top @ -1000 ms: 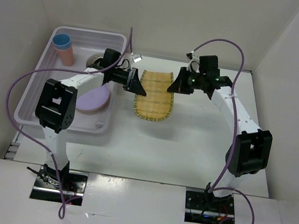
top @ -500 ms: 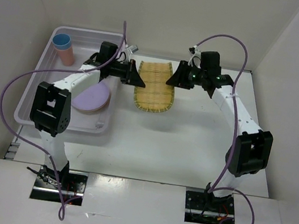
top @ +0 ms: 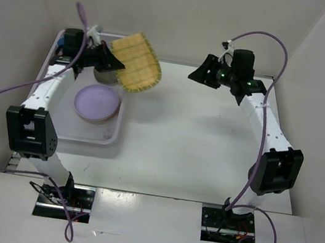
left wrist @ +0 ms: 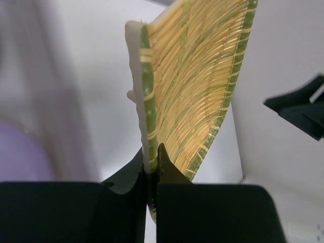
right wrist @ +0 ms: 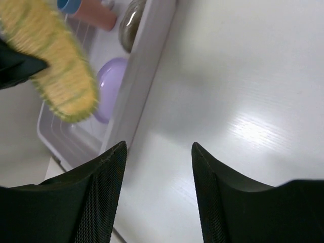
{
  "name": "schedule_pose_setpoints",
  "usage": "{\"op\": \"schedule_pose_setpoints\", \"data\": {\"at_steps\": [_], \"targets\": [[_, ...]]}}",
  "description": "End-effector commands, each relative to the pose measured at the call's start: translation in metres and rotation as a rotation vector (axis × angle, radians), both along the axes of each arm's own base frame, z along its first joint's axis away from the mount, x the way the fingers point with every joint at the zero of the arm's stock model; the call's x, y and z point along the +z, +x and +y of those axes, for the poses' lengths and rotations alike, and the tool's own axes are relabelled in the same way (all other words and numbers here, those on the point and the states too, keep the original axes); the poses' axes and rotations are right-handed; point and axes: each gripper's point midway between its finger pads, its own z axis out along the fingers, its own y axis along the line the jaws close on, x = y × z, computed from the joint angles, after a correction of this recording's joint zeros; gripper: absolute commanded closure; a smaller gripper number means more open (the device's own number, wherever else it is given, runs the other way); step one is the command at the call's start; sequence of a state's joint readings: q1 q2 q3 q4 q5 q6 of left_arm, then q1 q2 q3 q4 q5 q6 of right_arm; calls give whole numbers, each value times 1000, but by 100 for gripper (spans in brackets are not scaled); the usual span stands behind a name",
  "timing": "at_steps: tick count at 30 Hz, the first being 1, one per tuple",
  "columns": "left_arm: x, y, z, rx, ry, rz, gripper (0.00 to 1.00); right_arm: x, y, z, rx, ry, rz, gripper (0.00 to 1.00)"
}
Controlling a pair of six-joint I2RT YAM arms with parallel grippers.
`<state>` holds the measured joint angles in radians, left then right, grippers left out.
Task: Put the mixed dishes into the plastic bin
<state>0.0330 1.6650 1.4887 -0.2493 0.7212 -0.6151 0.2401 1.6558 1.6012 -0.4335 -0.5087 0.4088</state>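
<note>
My left gripper (top: 109,61) is shut on the left edge of the yellow ribbed tray (top: 136,62), which hangs tilted in the air over the far right corner of the plastic bin (top: 84,140). The left wrist view shows the tray (left wrist: 197,81) standing on edge, pinched between the jaws of the left gripper (left wrist: 153,152). A lilac plate (top: 97,101) lies in the bin, with a grey plate (top: 104,76) behind it. My right gripper (top: 194,75) hovers open and empty above the table, right of the tray. Its view shows the pink cup (right wrist: 98,15), blue cup (right wrist: 68,5) and grey plate (right wrist: 131,23) in the bin.
White walls close the table in at the back and on both sides. The bin's long right wall (right wrist: 147,66) runs between the dishes and the bare white tabletop (top: 197,140). Purple cables loop above both arms.
The right gripper has let go of the tray's right edge, opened and drawn back to the right. The left arm has lifted the tray and swung it left over the bin.
</note>
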Motion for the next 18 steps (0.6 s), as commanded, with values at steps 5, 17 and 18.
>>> {"op": "schedule_pose_setpoints", "data": {"at_steps": [5, 17, 18], "targets": [[22, -39, 97, 288, -36, 14, 100, 13, 9, -49, -129, 10, -67, 39], [-62, -71, 144, 469, -57, 226, 100, -18, 6, -70, -193, -32, -6, 29], [-69, -72, 147, 488, -47, 242, 100, -20, 5, -70, -193, -34, 3, 29]]}}
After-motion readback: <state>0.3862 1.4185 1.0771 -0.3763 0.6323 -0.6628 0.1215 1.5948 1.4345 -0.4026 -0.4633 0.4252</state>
